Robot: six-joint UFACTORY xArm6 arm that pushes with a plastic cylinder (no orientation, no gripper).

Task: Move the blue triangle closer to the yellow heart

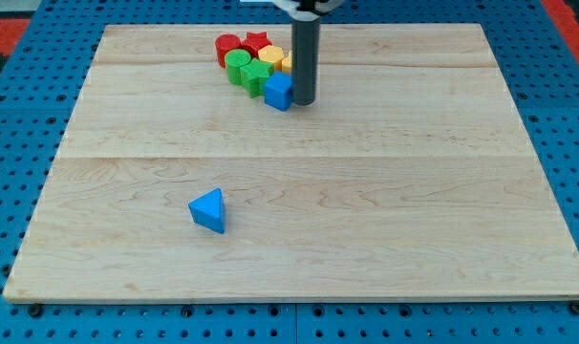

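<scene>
The blue triangle (209,210) lies alone on the wooden board, left of centre toward the view's bottom. A yellow block (271,55), probably the yellow heart, sits in a cluster near the view's top, partly hidden behind my rod. My tip (303,101) rests on the board at the cluster's right edge, touching or right beside a blue cube (278,92). The tip is far up and to the right of the blue triangle.
The cluster also holds a red round block (228,48), a red star (257,41), a green round block (237,65), a green block (255,76) and a yellow hexagon block (287,64). The board (461,191) lies on a blue pegboard.
</scene>
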